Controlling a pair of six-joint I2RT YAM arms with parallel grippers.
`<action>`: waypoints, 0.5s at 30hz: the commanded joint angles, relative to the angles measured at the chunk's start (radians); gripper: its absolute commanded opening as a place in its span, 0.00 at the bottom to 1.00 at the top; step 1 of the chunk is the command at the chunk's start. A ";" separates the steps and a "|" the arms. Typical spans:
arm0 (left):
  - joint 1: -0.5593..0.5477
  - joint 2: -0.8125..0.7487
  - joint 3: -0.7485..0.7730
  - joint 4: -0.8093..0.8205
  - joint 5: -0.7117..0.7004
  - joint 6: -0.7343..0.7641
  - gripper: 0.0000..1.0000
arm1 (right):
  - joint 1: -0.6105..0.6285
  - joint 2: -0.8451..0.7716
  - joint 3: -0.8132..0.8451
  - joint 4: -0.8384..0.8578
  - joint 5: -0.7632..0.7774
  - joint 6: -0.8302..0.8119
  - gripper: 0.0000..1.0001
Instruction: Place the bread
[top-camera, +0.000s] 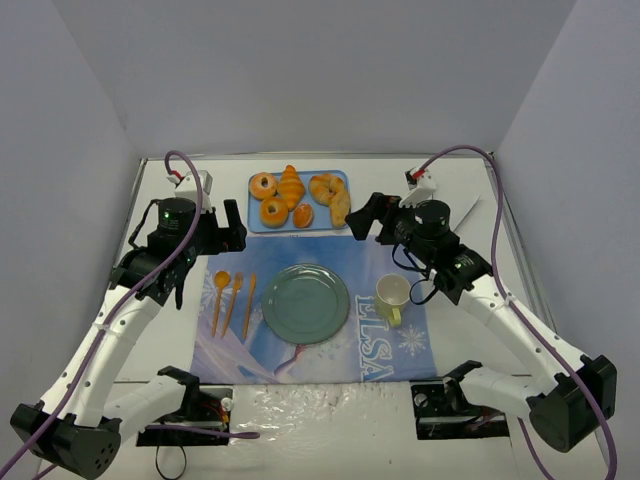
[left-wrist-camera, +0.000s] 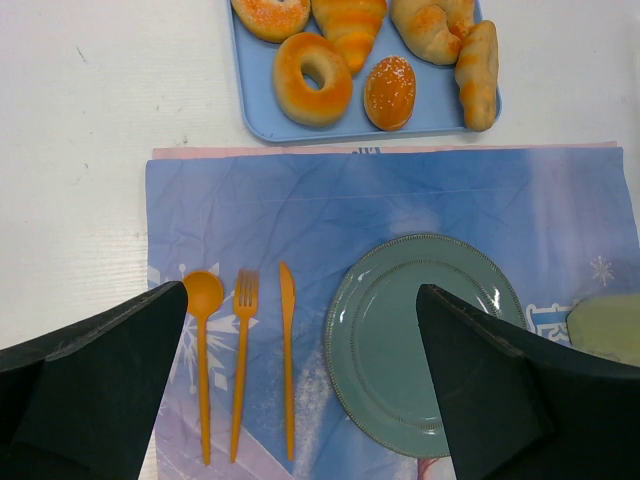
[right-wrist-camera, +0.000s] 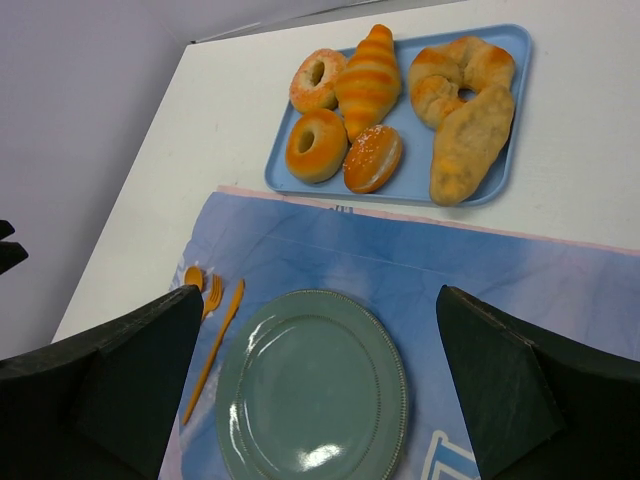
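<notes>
From above, the bread (top-camera: 291, 186) all sits on the blue tray (top-camera: 256, 224) at the counter's far edge. The green plate (top-camera: 305, 303) mid-counter is bare, so nothing looks placed yet. The left gripper (top-camera: 233, 228) and right gripper (top-camera: 361, 218) hover beside the tray's near corners. Left wrist view: jaws wide apart, empty, over the orange cutlery (left-wrist-camera: 243, 350). Right wrist view: likewise spread and empty. Picking and placing both remain, I'd judge.

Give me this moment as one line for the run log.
left gripper open | right gripper open | bread on tray | plate bare
</notes>
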 joint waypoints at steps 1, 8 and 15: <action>0.007 -0.002 0.020 0.050 -0.007 0.010 0.97 | 0.005 -0.010 0.048 0.008 0.094 -0.042 1.00; 0.006 0.004 0.020 0.050 0.001 0.007 0.97 | -0.086 0.128 0.219 -0.135 0.265 -0.132 1.00; 0.006 0.001 0.020 0.052 0.004 0.005 0.97 | -0.297 0.338 0.335 -0.189 0.266 -0.166 1.00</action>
